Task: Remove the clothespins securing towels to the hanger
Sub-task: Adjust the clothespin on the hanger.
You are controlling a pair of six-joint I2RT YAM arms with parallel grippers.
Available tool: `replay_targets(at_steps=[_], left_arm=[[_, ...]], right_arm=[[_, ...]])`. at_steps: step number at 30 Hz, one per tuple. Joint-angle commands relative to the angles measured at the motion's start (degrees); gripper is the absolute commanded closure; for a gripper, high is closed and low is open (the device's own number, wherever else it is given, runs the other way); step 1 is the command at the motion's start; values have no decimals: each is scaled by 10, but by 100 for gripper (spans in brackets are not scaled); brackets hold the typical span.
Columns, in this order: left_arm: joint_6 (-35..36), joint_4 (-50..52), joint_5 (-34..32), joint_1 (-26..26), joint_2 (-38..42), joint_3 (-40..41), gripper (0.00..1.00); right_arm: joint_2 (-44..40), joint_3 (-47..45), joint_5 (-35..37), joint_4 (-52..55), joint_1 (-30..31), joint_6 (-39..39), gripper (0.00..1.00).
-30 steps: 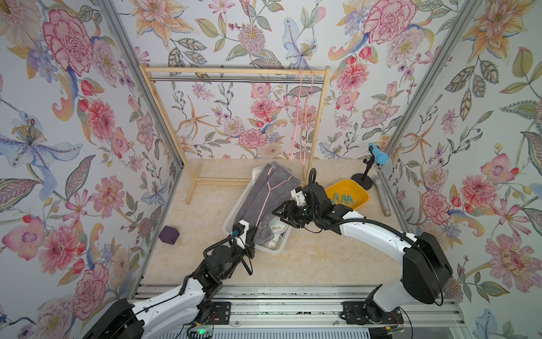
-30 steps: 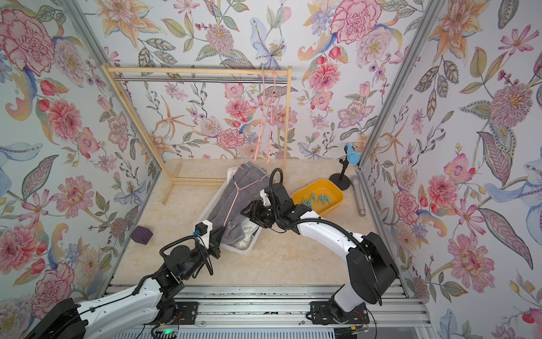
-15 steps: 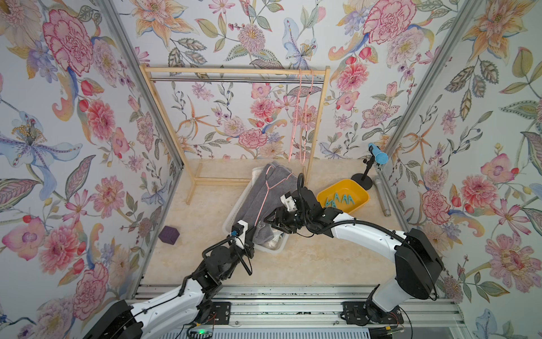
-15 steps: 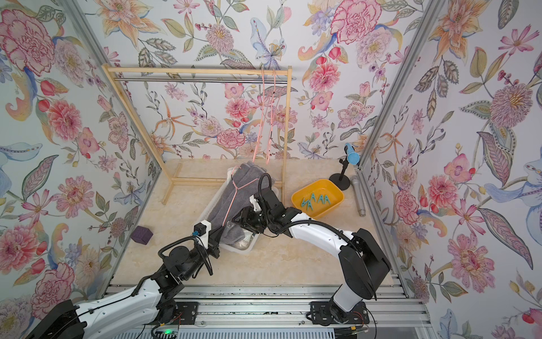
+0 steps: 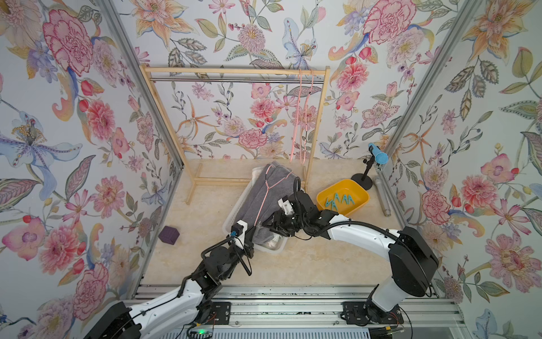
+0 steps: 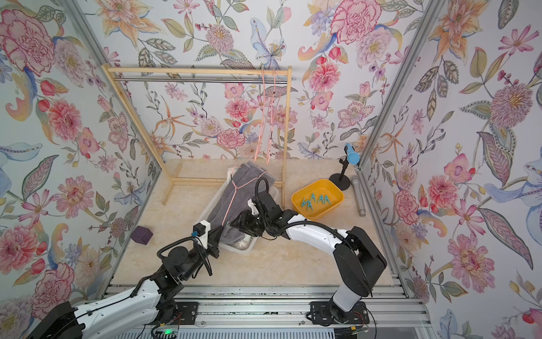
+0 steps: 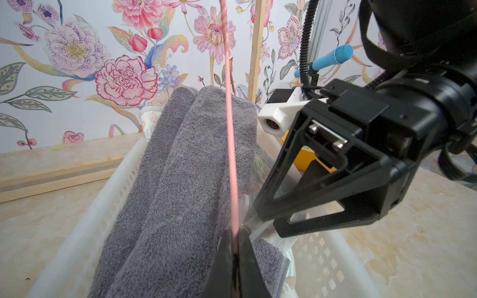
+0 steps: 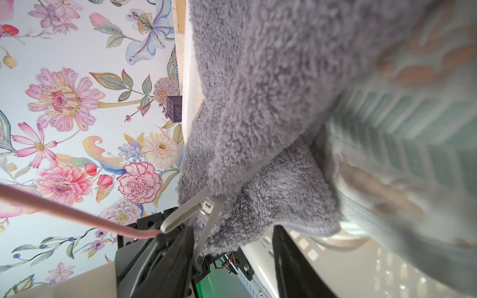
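Pinching the near end of a thin pink wire hanger [image 7: 229,129], the left gripper [image 7: 235,240] is clamped tight on it at the 6 o'clock end of a white slotted plastic basket [image 7: 103,193], with the job of unpinning the towels apparently in its last stretch. Just beyond, a pale grey-white clothespin [image 8: 191,214] bites the fluffy edge of the grey towel [image 8: 258,77] beside the wire. It is smooth, hard plastic, A-shaped, with a small metal spring. The right gripper [image 8: 232,232] reaches in from 3 o'clock, jaws standing apart on either side of the clip; whether a pad already touches it cannot be told. The grey towel, thick looped terry folded lengthwise over the hanger, runs along the basket toward 12 o'clock. Under it lies the striped towel [image 8: 400,129] in mint, peach and white, a flatter weave, blurred at this range. A third cloth cannot be made out. At 2 o'clock from the basket, a glossy yellow tray [image 5: 359,193] with rounded corners holds several teal clothespins [image 5: 340,201] lying loose, which suggests most of the work is done. The pale clip is the only one seen on cloth, though folds may hide others. Farthest off, at 12 o'clock, a light wooden rack [image 5: 234,70] with a metal rail carries two bare hangers [image 5: 296,117] of the same pink wire.
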State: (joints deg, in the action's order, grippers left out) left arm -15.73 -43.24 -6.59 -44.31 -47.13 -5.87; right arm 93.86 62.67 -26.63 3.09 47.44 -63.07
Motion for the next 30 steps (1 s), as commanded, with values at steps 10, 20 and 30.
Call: replay_targets(at_steps=[10, 20, 30], left_arm=[[11, -9, -21, -4, 9, -7, 100], [8, -4, -20, -4, 15, -4, 100], [7, -4, -28, -4, 21, 0, 100]], right_arm=[[-13, -54, 12, -25, -6, -6, 50], [-37, -65, 29, -22, -25, 10, 50], [-84, -84, 32, -47, -30, -15, 50]])
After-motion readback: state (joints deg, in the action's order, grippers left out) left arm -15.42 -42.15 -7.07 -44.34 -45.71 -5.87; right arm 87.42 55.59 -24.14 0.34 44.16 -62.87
